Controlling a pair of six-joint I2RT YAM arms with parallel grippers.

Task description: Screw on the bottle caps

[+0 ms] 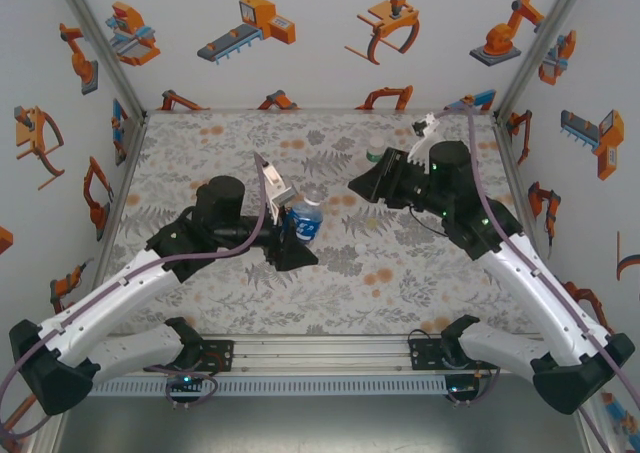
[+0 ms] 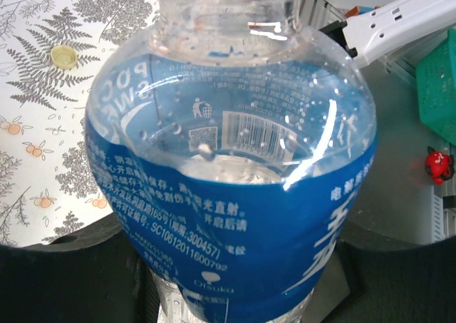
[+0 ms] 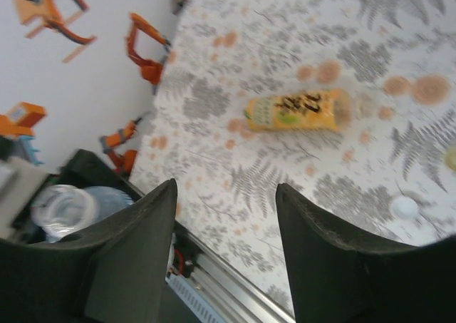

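2 bottles matter most: the blue-labelled bottle (image 1: 308, 220) is held upright in the air near the middle of the bench (image 1: 200, 143), clamped low on its body by the left pincer (image 1: 292, 229), and the yellow bottle (image 3: 299, 111) lies on its side on the floral mat, apart from both arms. The right pincer (image 3: 226, 192) hangs a little right of and beyond the blue-labelled bottle, jaws apart with nothing between them. The blue-labelled bottle is clear and thin-walled and looks to hold some water, so it is probably springy and slick. A hard squeeze would dent it, and a hold low on the label seems the right place to resist twisting. Its mouth appears open. 1 white cap (image 3: 404, 207) and 1 pale yellow cap (image 2: 64, 56) lie loose on the mat. Each looks small and stiff, best pinched across its rim from above and set square on the thread.
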